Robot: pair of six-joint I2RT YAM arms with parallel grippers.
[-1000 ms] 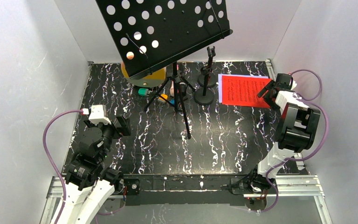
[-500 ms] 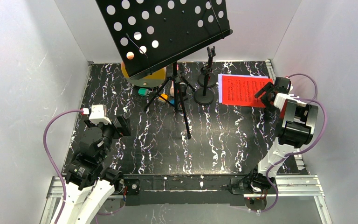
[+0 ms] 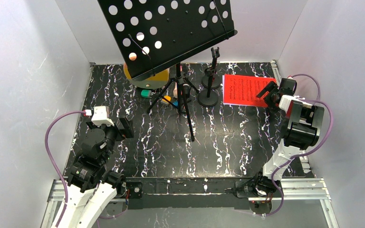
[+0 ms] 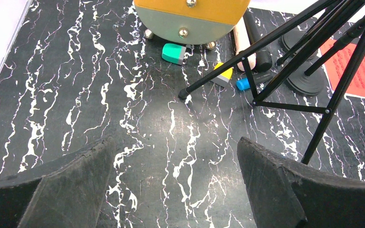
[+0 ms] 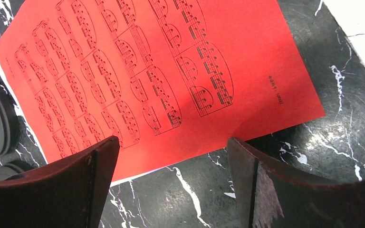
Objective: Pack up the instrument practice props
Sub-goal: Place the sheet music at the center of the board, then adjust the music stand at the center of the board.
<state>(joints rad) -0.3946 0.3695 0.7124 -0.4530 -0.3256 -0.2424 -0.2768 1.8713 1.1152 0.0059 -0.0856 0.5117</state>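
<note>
**Change noted.** Over the last second the right gripper [image 3: 269, 93] has moved in from the right edge of the desk [image 3: 228, 142] and dropped closer to the red sheet-music page [image 3: 242, 89]. In the wrist view its jaws stand wide apart, straddling the page's near edge, with nothing held. The page lies flat at the far right corner. It appears to have shifted slightly, as less white margin shows at its left side than before. Judgement: a pick-up of the page is being lined up, and no grasp has been made yet.

The left gripper [image 4: 173, 156] is unchanged. It is wide open, empty, and hovering over the near left of the desk.

**Count.**
- Perforated music stand [image 3: 171, 28]: one, on its tripod at far centre.
- Round-based mic holders: two, [image 3: 208, 99] and [image 3: 211, 80], just left of the page.
- Red pages: one. White page [image 5: 145, 168]: one sliver shows beneath; I cannot tell if there are more.
- Microphones: one cream [image 4: 242, 40] and one black [image 4: 259, 45], behind the tripod legs.
- Yellow-and-grey round object [image 4: 192, 19]: one.
- Small coloured pieces: three.

Nothing appears packed so far.
</note>
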